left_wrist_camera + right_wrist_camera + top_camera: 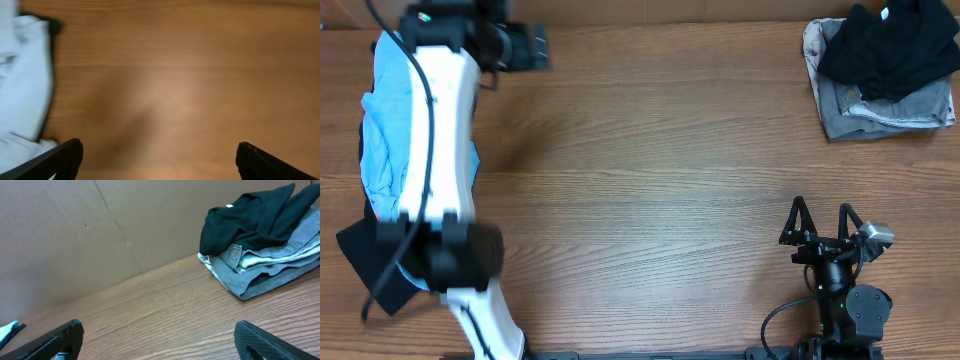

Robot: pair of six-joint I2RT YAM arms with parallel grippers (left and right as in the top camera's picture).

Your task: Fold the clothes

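The clothes lie in two heaps. At the table's left edge a light blue garment (385, 140) lies on a black one (360, 255), partly hidden under my left arm. A black T-shirt (890, 50) rests on folded grey pieces (880, 115) at the back right. My left gripper (542, 47) is open at the back left, over bare wood just right of the blue heap. In the left wrist view the pale blue fabric (25, 80) fills the left side and the gripper (160, 155) holds nothing. My right gripper (820, 215) stands open at the front right, well short of the black T-shirt (250, 220).
A wooden table (660, 180) stretches between the two heaps. A brown cardboard wall (75, 240) stands behind the table's far edge. My white left arm (440, 150) runs along the left side over the blue heap.
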